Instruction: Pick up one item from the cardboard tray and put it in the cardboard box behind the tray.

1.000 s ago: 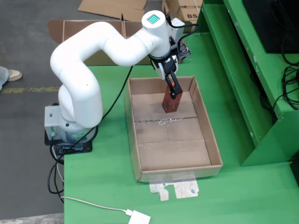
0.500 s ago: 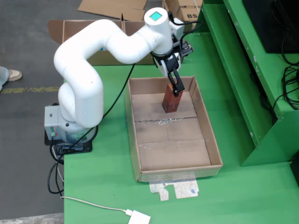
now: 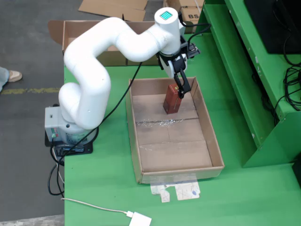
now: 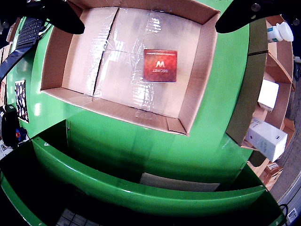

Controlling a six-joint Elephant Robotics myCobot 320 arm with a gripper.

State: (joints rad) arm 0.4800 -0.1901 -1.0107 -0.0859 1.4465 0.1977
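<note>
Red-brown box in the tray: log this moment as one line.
gripper: open, above tray | red-brown box: upright in cardboard tray, ungrasped | white arm: over tray's far end

A white adapter (image 3: 140,220) lies on the green table (image 3: 103,188) near taped paper scraps (image 3: 178,191).

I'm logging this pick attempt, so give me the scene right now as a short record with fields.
tray: open cardboard tray on the green table
item: one red-brown box, standing upright near the tray's far end in the view from above; printed top face shows in the view that rides on the gripper
gripper: above the item, fingers apart, holding nothing
contact: cannot tell whether a finger touches the item
target: cardboard box behind the tray
task state: item not yet lifted
</note>
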